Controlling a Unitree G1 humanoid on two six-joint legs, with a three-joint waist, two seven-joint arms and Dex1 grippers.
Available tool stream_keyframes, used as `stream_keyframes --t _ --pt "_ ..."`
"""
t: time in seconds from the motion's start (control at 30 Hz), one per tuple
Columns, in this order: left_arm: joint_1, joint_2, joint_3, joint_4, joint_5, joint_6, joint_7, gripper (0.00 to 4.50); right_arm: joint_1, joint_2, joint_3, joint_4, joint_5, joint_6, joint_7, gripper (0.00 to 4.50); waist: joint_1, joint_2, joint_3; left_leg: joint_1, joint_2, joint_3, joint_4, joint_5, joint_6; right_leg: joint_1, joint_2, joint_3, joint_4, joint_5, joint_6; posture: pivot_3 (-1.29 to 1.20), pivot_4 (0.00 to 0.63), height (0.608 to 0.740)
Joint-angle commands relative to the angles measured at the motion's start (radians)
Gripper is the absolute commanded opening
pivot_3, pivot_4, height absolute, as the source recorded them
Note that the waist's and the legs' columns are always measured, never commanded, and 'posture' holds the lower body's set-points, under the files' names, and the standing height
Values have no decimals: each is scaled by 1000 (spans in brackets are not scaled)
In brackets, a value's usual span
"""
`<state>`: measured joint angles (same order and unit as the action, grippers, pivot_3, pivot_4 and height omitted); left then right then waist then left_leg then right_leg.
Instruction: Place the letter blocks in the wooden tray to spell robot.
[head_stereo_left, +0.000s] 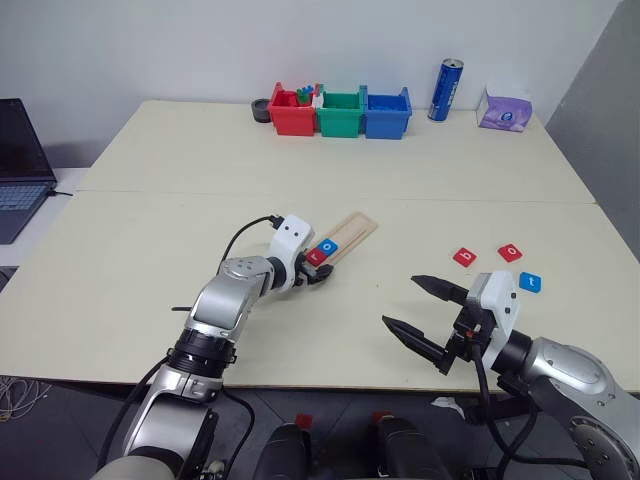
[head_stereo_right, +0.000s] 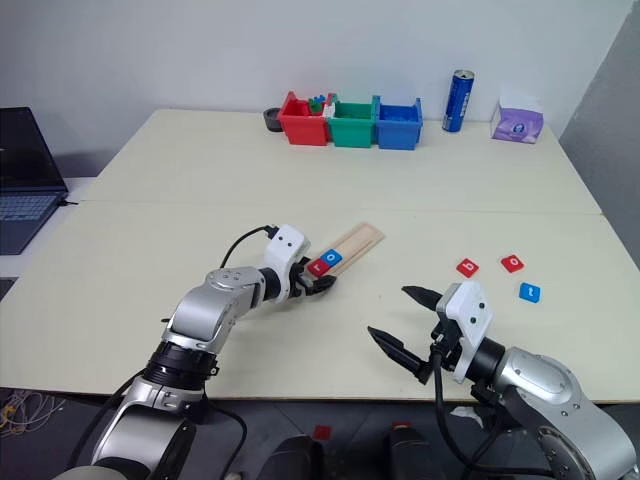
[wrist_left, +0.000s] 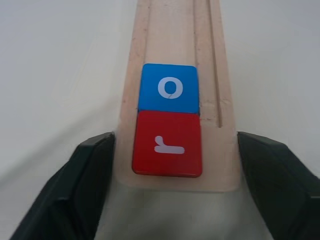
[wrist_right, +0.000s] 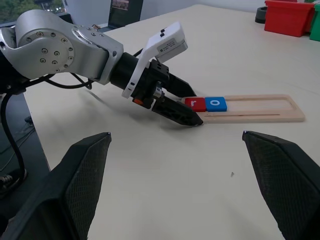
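Two letter blocks, red r (wrist_left: 167, 144) and blue o (wrist_left: 169, 88), in wooden tray (head_stereo_left: 350, 232), centre table. Three loose at right: red b (head_stereo_left: 464, 257), red o (head_stereo_left: 510, 252), blue t (head_stereo_left: 530, 282). Left gripper (wrist_left: 175, 175) open, straddling tray's near end. Right gripper (head_stereo_left: 420, 310) open, empty.

tray: (head_stereo_left: 345, 237) long pale wood strip with a shallow groove, flat on the table, set at a slant
r block: (wrist_left: 167, 143) red, white "r", lying flat at the tray's near end
o block: (wrist_left: 169, 88) blue, white "o", in the tray, edge touching the r block
rest of tray: groove bare beyond the o block
loose blocks: red "b" (head_stereo_left: 464, 257), red "o" (head_stereo_left: 510, 253), blue "t" (head_stereo_left: 530, 283), flat on the table, well apart from the tray, near one another but not touching
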<state>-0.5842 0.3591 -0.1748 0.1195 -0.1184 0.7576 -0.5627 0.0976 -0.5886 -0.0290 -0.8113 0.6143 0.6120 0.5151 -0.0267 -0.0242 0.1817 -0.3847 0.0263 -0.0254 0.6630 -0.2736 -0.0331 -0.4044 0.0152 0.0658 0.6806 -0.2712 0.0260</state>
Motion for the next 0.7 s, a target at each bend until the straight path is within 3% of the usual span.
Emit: stream_keyframes --t 0.03,0.3,0.7 --pt "2 1 -18 20 7 1 -16 3403 -11 -7 -28 -49 22 -2 -8 4500 0 0 0 0 0 0 0 0 0 0 0 0 0 0 0 0 150 740" --pt "12 29 2 30 -4 -46 -68 3403 -14 -6 -31 -54 29 4 -14 4500 -1 0 0 0 0 0 0 0 0 0 0 0 0 0 0 0 150 740" --pt "8 151 -162 36 -13 -469 -590 3403 273 -151 -202 -55 5 -56 149 4500 1 0 0 -1 0 1 0 0 0 0 -1 0 -1 0 0 0 150 740"
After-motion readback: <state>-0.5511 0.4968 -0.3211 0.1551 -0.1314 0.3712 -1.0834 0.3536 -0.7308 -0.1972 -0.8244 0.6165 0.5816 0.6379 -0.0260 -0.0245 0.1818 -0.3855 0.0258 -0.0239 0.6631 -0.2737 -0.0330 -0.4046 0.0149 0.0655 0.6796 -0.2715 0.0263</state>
